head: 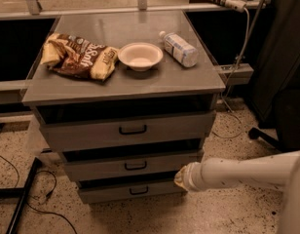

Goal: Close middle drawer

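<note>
1. While the middle drawer (101, 168) sticks out a little from the cabinet (125, 86), the gripper (181, 178) is just beside its right front corner.
2. I cannot tell if the gripper is loose or squeezing.
3. A bowl (140, 56), chip bag (79, 56) and bottle (180, 48) lie on top.

White arm (242, 172), end gripper (181, 178) perhaps yellowish

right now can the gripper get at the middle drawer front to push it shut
Probably yes. The gripper is at the right end of the front panel of the middle drawer, about level with it, and nothing stands between them.
</note>
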